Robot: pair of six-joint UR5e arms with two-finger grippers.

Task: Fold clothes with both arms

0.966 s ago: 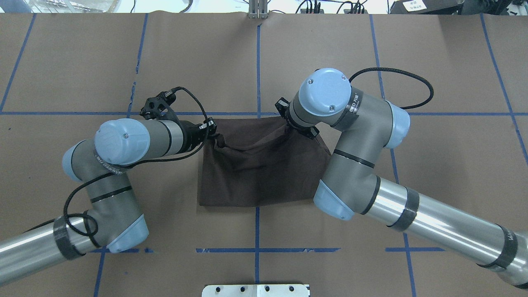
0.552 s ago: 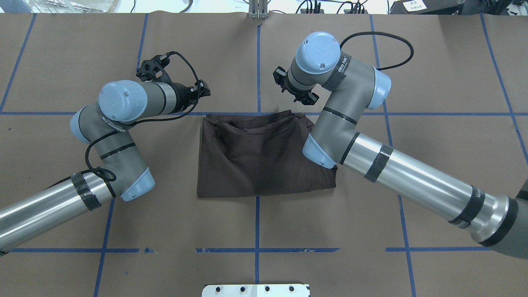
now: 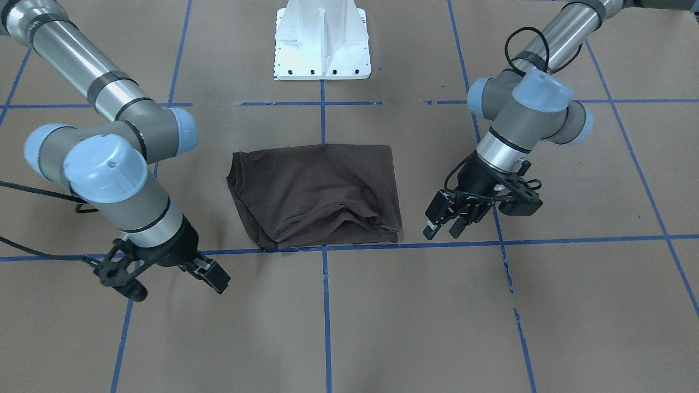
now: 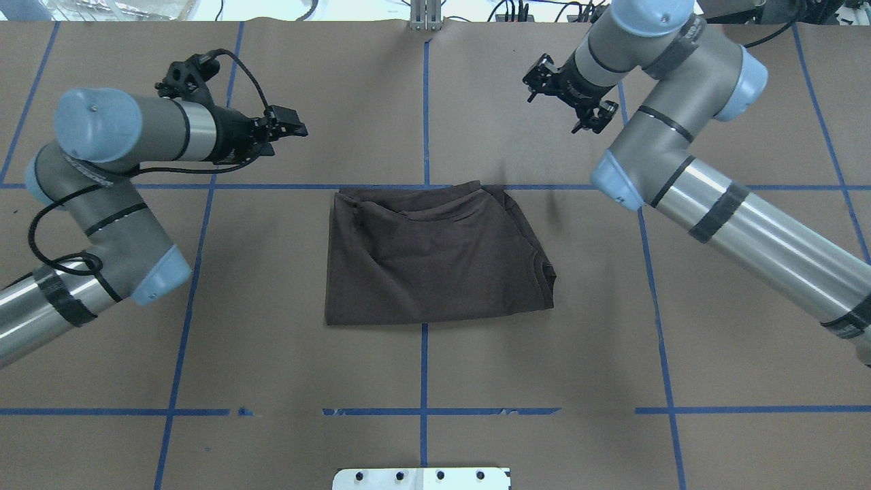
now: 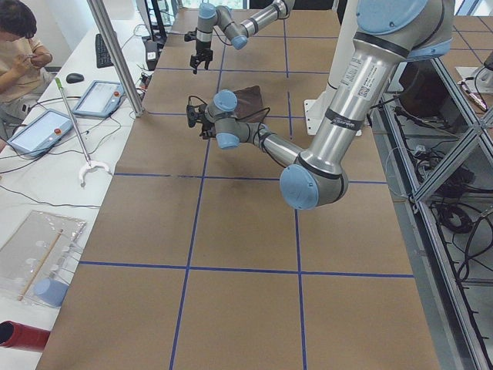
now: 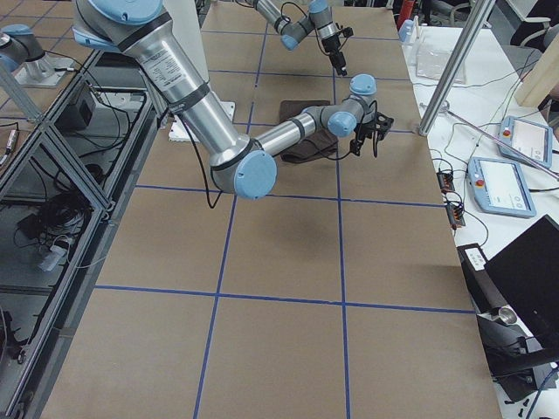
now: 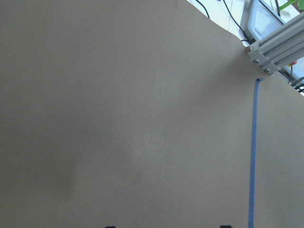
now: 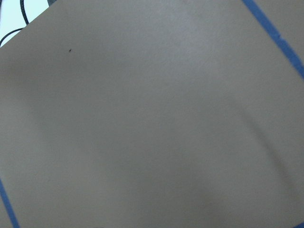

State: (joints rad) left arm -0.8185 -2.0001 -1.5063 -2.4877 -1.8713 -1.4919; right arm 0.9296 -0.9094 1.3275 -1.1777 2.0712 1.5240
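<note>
The dark brown T-shirt [image 4: 435, 258] lies folded into a rough rectangle in the middle of the table, also seen in the front-facing view [image 3: 317, 191]; its far edge is slightly rumpled. Nothing holds it. My left gripper [image 4: 289, 126] hovers past the shirt's far left corner, open and empty; in the front-facing view [image 3: 443, 229] its two fingers show a clear gap. My right gripper [image 3: 210, 274] hangs above the table past the far right corner, apart from the cloth, fingers apart and empty; from overhead [image 4: 563, 95] it shows plainly beside its own wrist. Both wrist views show brown table with blue tape.
Blue tape lines [image 4: 423, 381] divide the brown table cover into squares. The white pedestal base [image 3: 322, 43] stands at the robot's edge. A metal post [image 4: 425, 20] rises at the far edge. A person [image 5: 19, 42] sits at a side table with tablets [image 5: 98, 96].
Both grippers let go of the shirt's far edge, then rose and swung outward and away from it. The folded-over layer now lies flat on the shirt.
</note>
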